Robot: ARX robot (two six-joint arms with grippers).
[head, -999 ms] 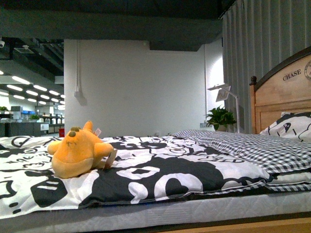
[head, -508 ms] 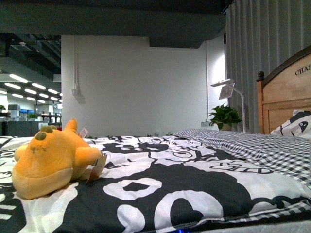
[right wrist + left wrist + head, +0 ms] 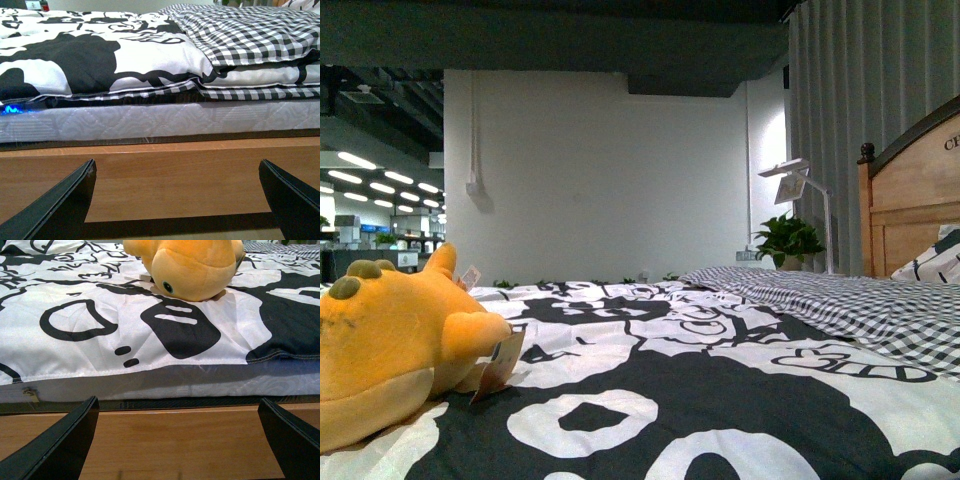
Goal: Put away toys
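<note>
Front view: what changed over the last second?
The camera moved closer: the plush toy looks larger and further left, the headboard further right. Nothing was grasped; the left gripper and right gripper are open. The toy lies unmoved on the duvet.

Only one scrap of lettering showed: a dark "C", with the next letter cut off, high on the wooden headboard (image 3: pixel 916 200). Well away from the headboard, the paper tag (image 3: pixel 498 362) hanging on the plush toy (image 3: pixel 390 340) was too small to read.
</note>
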